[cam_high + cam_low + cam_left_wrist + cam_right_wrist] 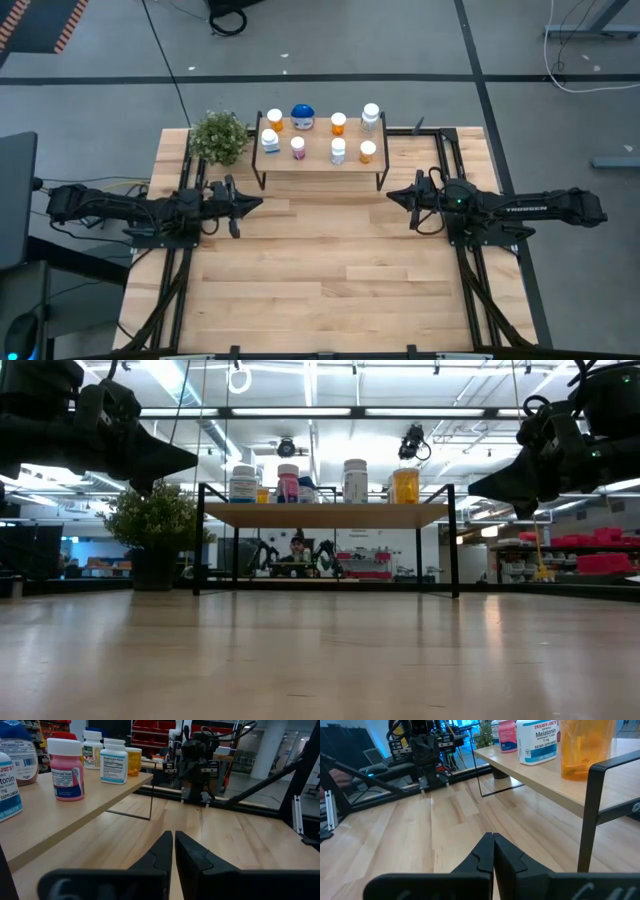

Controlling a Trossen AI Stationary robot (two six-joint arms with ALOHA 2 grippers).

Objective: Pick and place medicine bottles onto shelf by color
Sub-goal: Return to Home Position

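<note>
The shelf (322,160), a light-wood board on thin black legs, stands at the table's far middle. Several medicine bottles stand upright on it: orange ones (367,151), bluish-white ones (270,141), a pink one (297,148) and a wider blue-lidded one (302,117). The pink bottle (66,770) and an orange one (582,747) also show in the wrist views. My left gripper (257,203) is shut and empty, above the table left of the shelf's near edge. My right gripper (393,195) is shut and empty, right of the shelf.
A green potted plant (219,136) stands at the shelf's left end. Black metal rails (470,280) run along both table sides. Bare wooden tabletop (330,280) lies between the arms and toward the near edge.
</note>
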